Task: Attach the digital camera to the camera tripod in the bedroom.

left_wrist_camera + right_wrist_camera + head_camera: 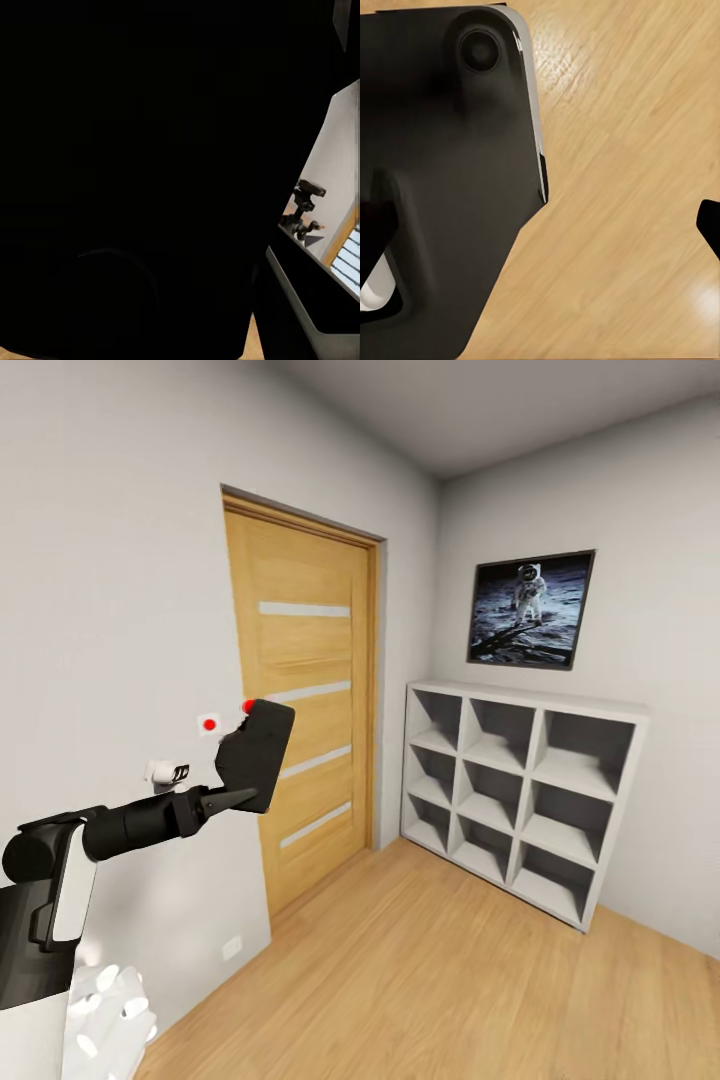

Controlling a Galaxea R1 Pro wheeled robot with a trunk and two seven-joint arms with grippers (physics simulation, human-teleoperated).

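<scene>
grey-walled bedroom (560, 470) with oak door (300, 690) and white cube shelves (520, 790); left gripper (235, 798) clamped on the digital camera (255, 755), right gripper's state unclear.

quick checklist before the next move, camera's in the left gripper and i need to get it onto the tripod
1. Camera held: ok. The digital camera sits at the tip of the left gripper, raised in front of the oak door.
2. Grip firmness: cannot tell. The left wrist view is mostly dark, and the finger contact is hidden.
3. Tripod located: not ok. A dark jointed shape at the edge of the left wrist view might be its head, but it is too small to tell.
4. Path ahead: ok. The wood floor toward the white cube shelves looks open.
5. Right gripper free: cannot tell.
</scene>
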